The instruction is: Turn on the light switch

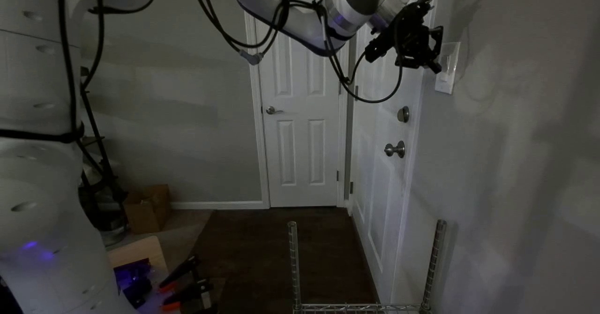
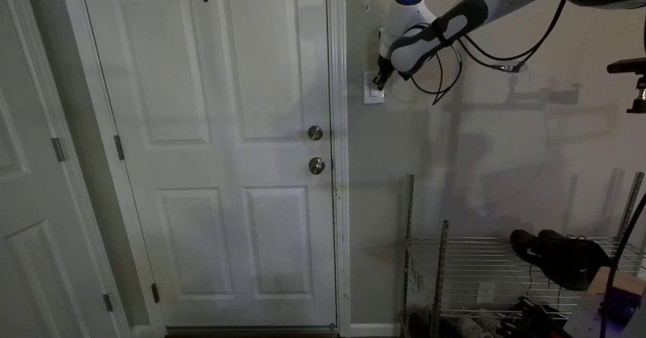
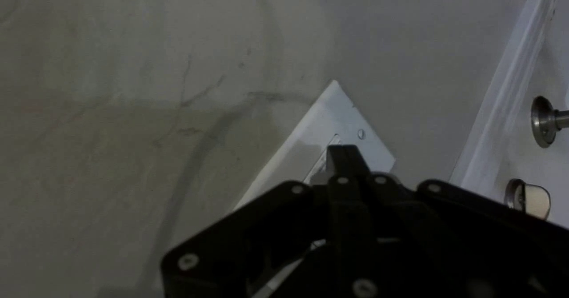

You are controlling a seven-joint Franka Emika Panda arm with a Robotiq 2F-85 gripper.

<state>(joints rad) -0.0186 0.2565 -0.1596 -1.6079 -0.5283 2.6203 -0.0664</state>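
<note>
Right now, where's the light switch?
In an exterior view, the light switch is on the wall, right of the door frame, with the fingers in front of it.

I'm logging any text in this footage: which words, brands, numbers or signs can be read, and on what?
No words or numbers can be read in any view.
Dark shoes, in an exterior view: a pale swoosh-like mark; any lettering is too small to read.
Light switch: no lettering can be made out on the parts that show.

The floor (image 1: 187,225), pale beside a dark stretch, carries a cardboard box (image 1: 147,211).
</note>
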